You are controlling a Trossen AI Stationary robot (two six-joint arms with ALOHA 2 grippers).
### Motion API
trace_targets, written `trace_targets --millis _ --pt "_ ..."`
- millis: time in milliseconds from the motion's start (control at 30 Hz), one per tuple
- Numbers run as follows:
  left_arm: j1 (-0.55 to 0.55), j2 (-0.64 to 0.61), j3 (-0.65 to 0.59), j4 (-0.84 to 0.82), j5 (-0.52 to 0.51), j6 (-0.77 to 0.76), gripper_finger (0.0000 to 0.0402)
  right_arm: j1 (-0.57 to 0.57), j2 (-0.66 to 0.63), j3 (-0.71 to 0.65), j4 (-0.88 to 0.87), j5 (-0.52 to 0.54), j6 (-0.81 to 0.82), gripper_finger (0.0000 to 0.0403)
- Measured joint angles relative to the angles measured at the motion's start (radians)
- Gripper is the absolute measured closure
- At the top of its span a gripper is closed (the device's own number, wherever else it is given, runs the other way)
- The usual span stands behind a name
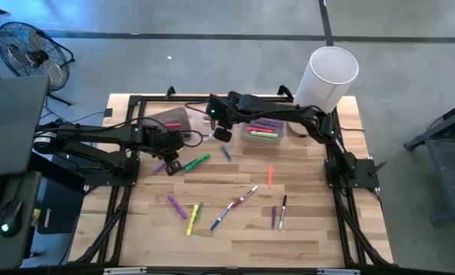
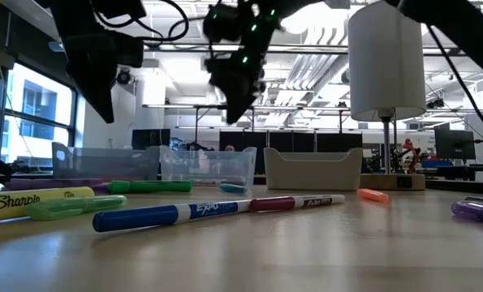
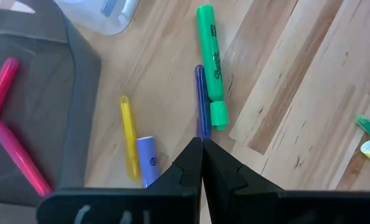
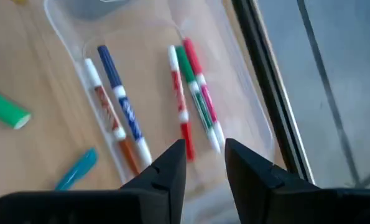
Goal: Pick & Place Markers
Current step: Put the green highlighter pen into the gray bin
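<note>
Right gripper [image 4: 204, 158], jaws apart, hangs over the clear bin [image 4: 247, 106] upper centre of the high view, probably just after a drop, while left gripper [image 3: 201, 163], jaws together, hovers by loose markers [image 1: 235, 205] scattered on the surface [image 1: 311, 229].

The high view looks straight down on the whole table [image 1: 311, 229]; the low view looks level across it; both wrist views look down close, sharing the green marker [image 3: 209, 56].
</note>
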Motion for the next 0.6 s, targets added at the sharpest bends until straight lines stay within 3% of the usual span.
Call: trace_targets --millis 200,433,600 --pt "0.0 0.022 0.0 0.068 0.003 0.005 0.0366 0.044 -0.116 -0.059 -0.168 -0.084 0.157 0.0327" --pt "0.0 0.112 0.0 0.169 0.03 -0.027 0.0302 0.178 -0.349 -0.409 -0.084 -0.085 0.402 0.0369" --pt "-0.001 0.199 0.0 0.276 0.068 -0.003 0.0295 0.315 -0.558 -0.658 -0.02 -0.078 0.643 0.0397"
